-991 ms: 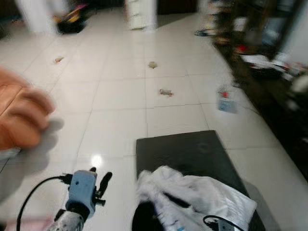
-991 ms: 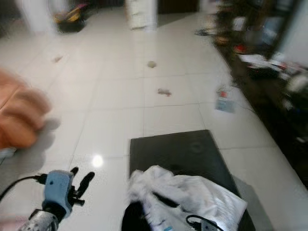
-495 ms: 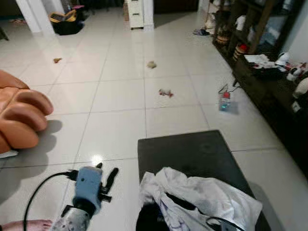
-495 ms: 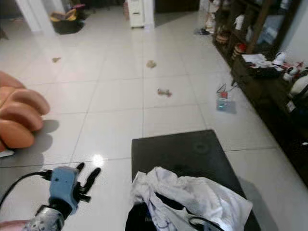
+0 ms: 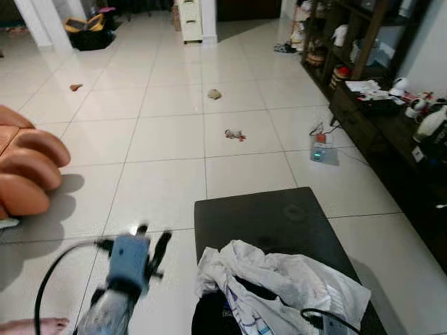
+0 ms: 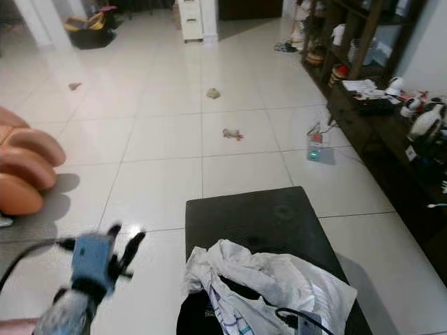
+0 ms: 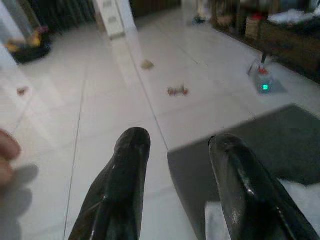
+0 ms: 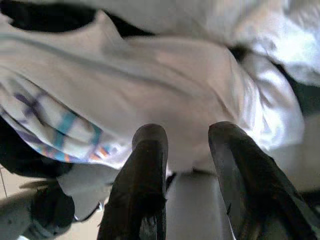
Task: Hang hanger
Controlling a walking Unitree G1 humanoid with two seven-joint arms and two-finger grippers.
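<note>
A crumpled white garment (image 5: 279, 283) with a striped patch lies heaped on the near end of a dark ottoman (image 5: 265, 213). No hanger can be made out. My left gripper (image 5: 152, 239), on a blue wrist, hovers over the floor tiles just left of the ottoman, motion-blurred, fingers open and holding nothing. In the left wrist view the left gripper (image 7: 175, 145) points at the floor and the ottoman's corner. My right gripper (image 8: 185, 145) sits close over the white cloth (image 8: 175, 75), fingers apart with nothing held between them.
An orange padded seat (image 5: 28, 167) bulges in from the left. Dark shelving (image 5: 391, 118) with clutter lines the right wall. Small scraps (image 5: 234, 135) and a plugged-in device (image 5: 318, 150) lie on the white tiles. A person's bare foot (image 5: 31, 324) shows at the bottom left.
The blur of a second ago has cleared and the camera has tilted slightly. My left gripper has lifted a little and is blurred by its motion. The garment pile has stayed put.
</note>
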